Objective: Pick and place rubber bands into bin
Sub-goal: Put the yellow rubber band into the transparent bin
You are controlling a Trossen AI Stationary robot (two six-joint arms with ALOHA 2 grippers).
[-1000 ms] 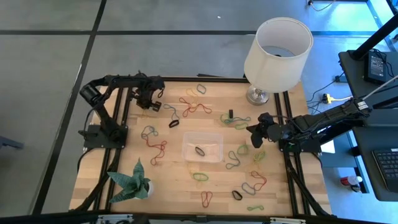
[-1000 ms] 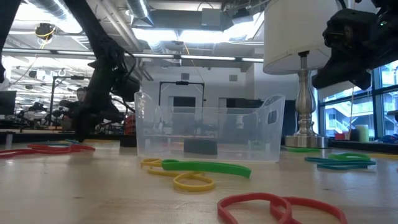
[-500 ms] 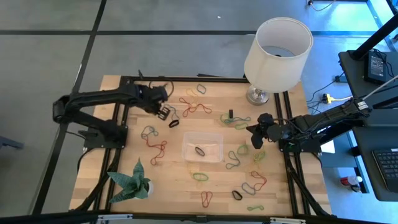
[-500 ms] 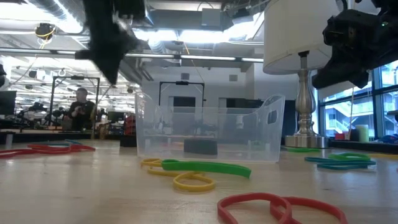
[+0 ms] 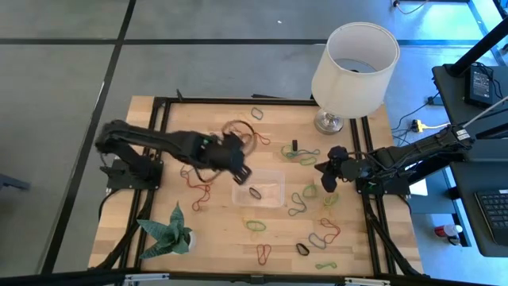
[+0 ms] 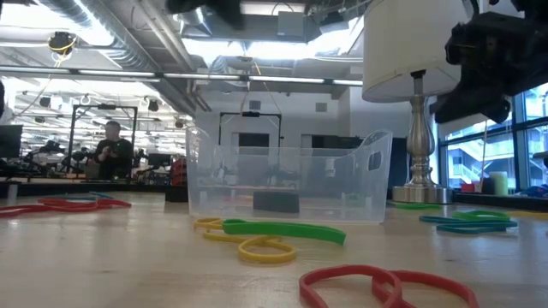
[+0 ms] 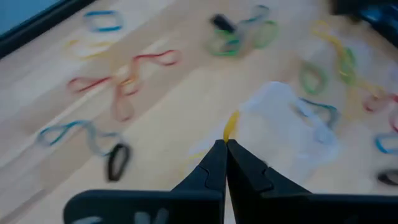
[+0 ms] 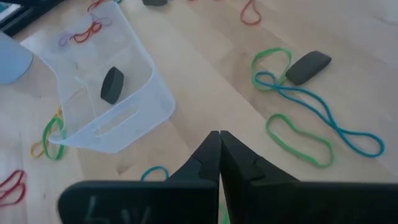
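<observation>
Left gripper (image 5: 240,171) is out over the table at the left edge of the bin (image 5: 274,176), fingers pinched together on a yellow rubber band (image 7: 231,126) whose end sticks out past the tips in the left wrist view. The bin is the clear tray at table centre, with one black block (image 5: 254,191) lying inside. Loose rubber bands (image 5: 298,205) lie scattered on the wood all round, red and blue ones on the left side, green, blue and black ones on the right. Right gripper (image 5: 329,181) waits to the right of the bin, well apart from it, fingers clenched with nothing between them, over green and blue bands; a white lamp (image 5: 354,62) stands behind it.
</observation>
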